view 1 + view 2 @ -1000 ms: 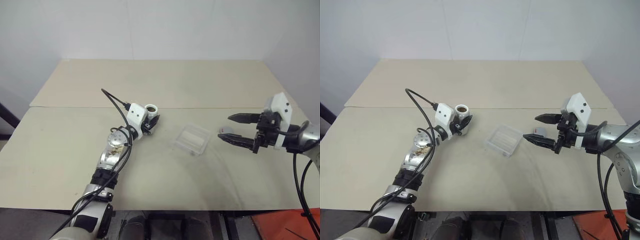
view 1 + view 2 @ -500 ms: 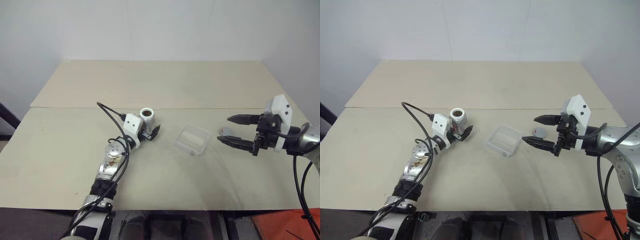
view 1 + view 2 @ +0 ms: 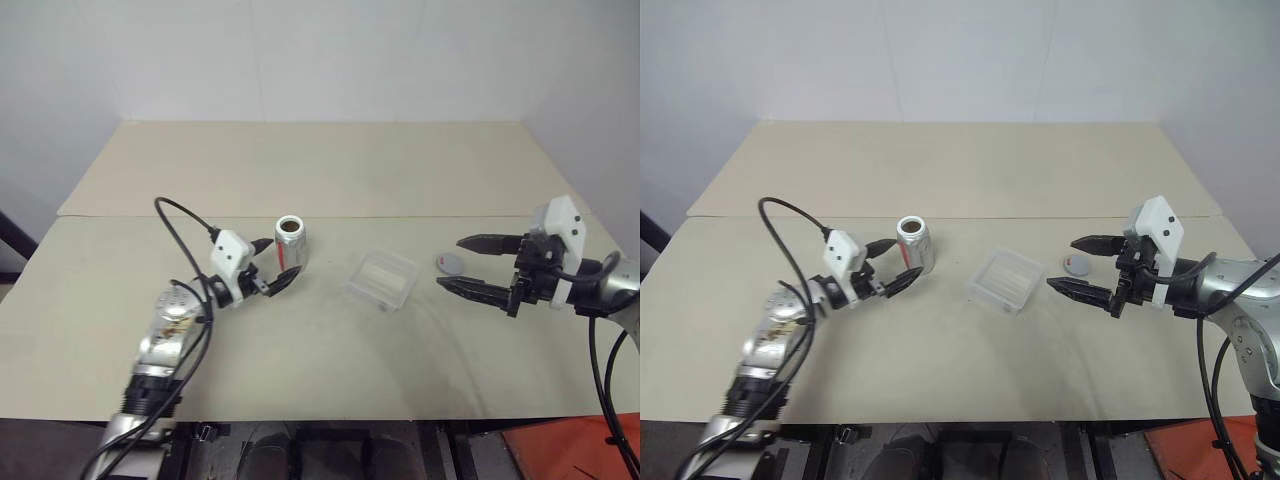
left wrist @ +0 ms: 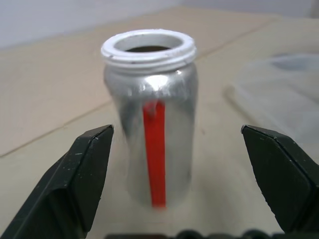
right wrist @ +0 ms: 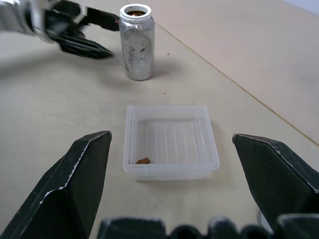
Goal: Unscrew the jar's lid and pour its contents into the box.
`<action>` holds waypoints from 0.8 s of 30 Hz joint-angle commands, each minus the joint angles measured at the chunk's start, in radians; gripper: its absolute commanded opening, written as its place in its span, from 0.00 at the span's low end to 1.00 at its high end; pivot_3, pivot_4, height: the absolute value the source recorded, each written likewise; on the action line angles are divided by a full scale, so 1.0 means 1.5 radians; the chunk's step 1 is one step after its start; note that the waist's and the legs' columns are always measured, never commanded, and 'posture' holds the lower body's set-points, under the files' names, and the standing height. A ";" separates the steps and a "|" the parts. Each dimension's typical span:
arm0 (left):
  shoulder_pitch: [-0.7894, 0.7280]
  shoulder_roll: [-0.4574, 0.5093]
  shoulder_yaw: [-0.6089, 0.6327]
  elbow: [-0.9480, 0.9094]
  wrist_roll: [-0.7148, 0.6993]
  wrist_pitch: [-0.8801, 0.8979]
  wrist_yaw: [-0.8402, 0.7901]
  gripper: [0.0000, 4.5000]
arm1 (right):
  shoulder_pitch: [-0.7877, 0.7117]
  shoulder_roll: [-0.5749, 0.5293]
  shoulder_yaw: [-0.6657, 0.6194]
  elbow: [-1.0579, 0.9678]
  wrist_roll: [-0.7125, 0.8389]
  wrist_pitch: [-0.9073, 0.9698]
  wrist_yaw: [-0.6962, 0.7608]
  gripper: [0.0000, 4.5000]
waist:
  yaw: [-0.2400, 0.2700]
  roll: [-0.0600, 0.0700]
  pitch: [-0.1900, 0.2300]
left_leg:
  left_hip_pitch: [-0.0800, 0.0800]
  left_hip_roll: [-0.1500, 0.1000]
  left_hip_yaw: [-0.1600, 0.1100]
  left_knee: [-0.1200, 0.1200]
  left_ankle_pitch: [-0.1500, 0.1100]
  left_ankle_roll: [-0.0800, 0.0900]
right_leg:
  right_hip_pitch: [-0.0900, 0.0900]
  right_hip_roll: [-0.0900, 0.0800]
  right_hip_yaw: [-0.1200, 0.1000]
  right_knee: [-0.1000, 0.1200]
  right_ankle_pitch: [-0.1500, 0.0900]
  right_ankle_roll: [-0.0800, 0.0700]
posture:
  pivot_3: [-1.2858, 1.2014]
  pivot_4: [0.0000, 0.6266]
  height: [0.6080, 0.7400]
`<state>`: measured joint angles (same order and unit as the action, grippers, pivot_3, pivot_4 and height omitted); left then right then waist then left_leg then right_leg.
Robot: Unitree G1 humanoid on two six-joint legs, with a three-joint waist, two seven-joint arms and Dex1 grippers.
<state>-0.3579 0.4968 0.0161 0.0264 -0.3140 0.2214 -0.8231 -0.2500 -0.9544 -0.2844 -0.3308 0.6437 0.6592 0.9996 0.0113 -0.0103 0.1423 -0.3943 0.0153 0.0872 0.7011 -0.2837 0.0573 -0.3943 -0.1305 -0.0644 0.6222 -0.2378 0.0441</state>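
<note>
Left hand [image 3: 268,268] is moving away, released, at 9 o'clock of the upright jar [image 3: 290,243]; right hand [image 3: 478,266] is hovering released.

Left claw [image 3: 272,264]: two black tapered fingers on white wrist housing; forearm bare silver metal, black cable looping above it. Right claw [image 3: 478,265]: same black fingers, white angular housing, grey arm, black cables trailing.

Far tabletop [image 3: 320,160]: bare, open passage.
Centre: jar [image 3: 290,243], box [image 3: 381,281] and lid [image 3: 450,263] stand apart, gaps between.
Near edge: crossed by the left arm at the left.
</note>
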 commanded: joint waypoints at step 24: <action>-0.034 0.187 0.113 -0.070 -0.158 0.029 -0.264 1.00 | 0.043 -0.027 -0.056 -0.009 -0.011 -0.041 0.032 1.00 | 0.001 0.000 0.000 | 0.002 0.000 0.001 -0.003 0.000 0.000 | 0.003 0.000 0.000 -0.004 0.000 0.000 | 0.52 0.24 1.00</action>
<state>-0.4118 0.7759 0.1746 -0.0355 -0.5341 0.2660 -1.2274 -0.1842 -0.9848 -0.3317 -0.3221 0.6293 0.6195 1.0509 0.0123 -0.0102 0.1423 -0.3911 0.0149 0.0880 0.6962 -0.2837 0.0573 -0.3905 -0.1303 -0.0650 0.6157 -0.2379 0.0440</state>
